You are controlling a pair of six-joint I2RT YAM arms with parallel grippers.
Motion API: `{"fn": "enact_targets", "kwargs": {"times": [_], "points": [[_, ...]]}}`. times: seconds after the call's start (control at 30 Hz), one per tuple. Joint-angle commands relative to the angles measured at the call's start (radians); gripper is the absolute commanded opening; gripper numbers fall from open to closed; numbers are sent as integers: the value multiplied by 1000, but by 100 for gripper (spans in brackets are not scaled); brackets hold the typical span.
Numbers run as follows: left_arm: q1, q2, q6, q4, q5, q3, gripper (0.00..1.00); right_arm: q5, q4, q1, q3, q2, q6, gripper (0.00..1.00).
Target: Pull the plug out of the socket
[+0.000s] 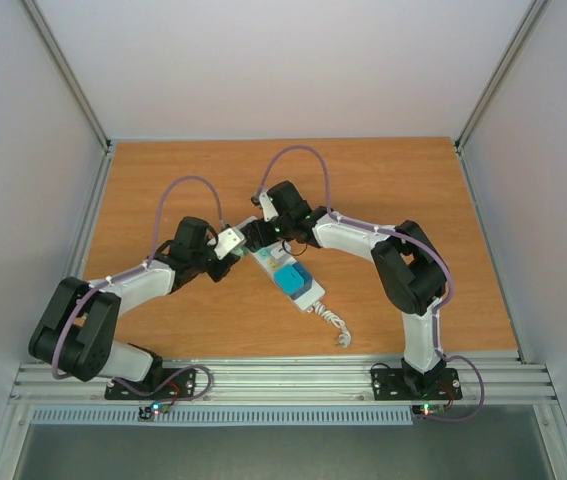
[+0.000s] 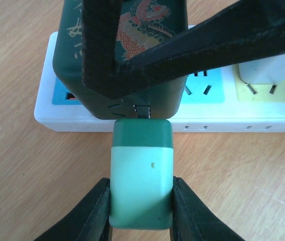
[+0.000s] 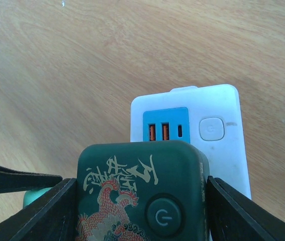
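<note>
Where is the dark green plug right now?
The dark green plug stands on the socket, centre of the top view, next to its USB ports, clamped in the jaws of the right gripper.

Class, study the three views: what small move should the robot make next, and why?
Probably pull the left claw away to draw the mint block out, while the right claw holds still: its fingers clamp the dark green plug, which sits seated on the socket, while the left claw pinches the mint block beside it.

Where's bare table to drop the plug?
Bare: table's far right and far left corners, plus the near patch left of the cord. Crowded: centre, right tool on the plug at the socket, left tool clamping a green block.
</note>
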Motion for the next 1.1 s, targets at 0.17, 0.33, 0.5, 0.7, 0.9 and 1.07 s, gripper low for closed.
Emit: {"fn": "enact_targets", "kwargs": {"times": [0.17, 0.33, 0.5, 0.7, 0.9, 1.07], "points": [[-75, 33, 21, -42, 57, 76, 16, 234, -104, -89, -99, 35, -75, 37], [-75, 42, 24, -55, 72, 98, 15, 214, -98, -119, -170, -11, -86, 37], [-73, 25, 20, -52, 110, 96, 16, 175, -111, -167, -203, -53, -107, 37], [-76, 42, -32, -28, 192, 154, 16, 148, -112, -213, -238, -87, -131, 37], [-81, 122, -107, 17, 272, 239, 16, 62, -128, -265, -246, -128, -127, 40], [-80, 182, -164, 33, 301, 309, 16, -37, -154, -282, -224, -190, -114, 53]]}}
